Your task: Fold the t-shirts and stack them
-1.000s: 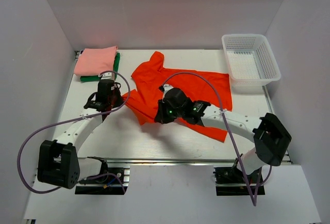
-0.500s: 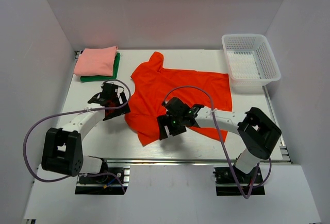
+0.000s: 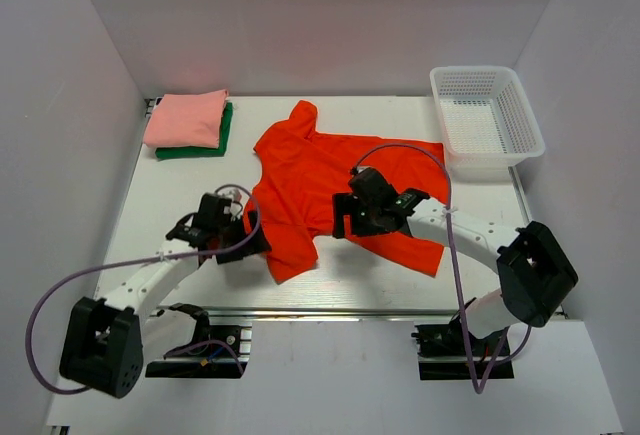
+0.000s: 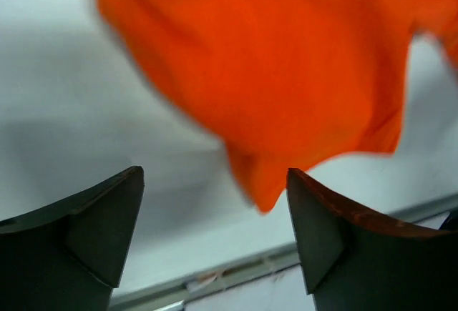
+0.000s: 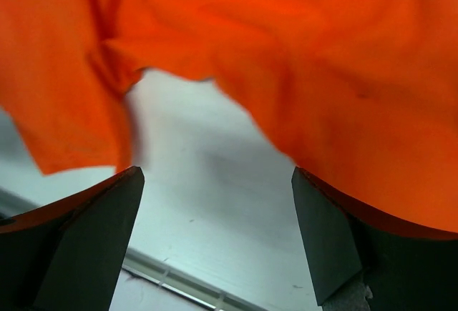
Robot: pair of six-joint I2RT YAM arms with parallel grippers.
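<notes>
Overhead first: orange-red cloth t-shirt (image 3: 330,170) lies spread mid-way across the white surface (image 3: 360,280), rumpled, with one flap trailing near-left. Pale pink folded t-shirt (image 3: 186,117) sits on dark green folded t-shirt (image 3: 195,152) at far left, so two look done and stacked. White plastic mesh basket (image 3: 476,71) is far right, not involved. Left fingers (image 3: 250,243) sit just beside the near-left flap. Right fingers (image 3: 342,225) are over the shirt's near edge, roughly mid-width. Neither holds cloth.

Left wrist: left fingers (image 4: 107,218) stand wide apart with bare surface (image 4: 86,111) and the flap's pointed tip between them. The rest of the flap is just ahead, blurred.

Right wrist: right fingers (image 5: 93,232) are wide apart too, and empty. They look at a notch of bare surface (image 5: 215,204) between two lobes of orange cloth (image 5: 322,53); the cloth edge is close ahead.

My read: we're on the third shirt, between grasps, with no clean fold yet. The next move needs each arm to pinch a single layer at an edge, left on the flap tip and right on the near hem. Then both carry over together so the fold lands square. The cloth looks thin and limp, so go in low. Otherwise the fingers likely close on nothing or grab two layers.
</notes>
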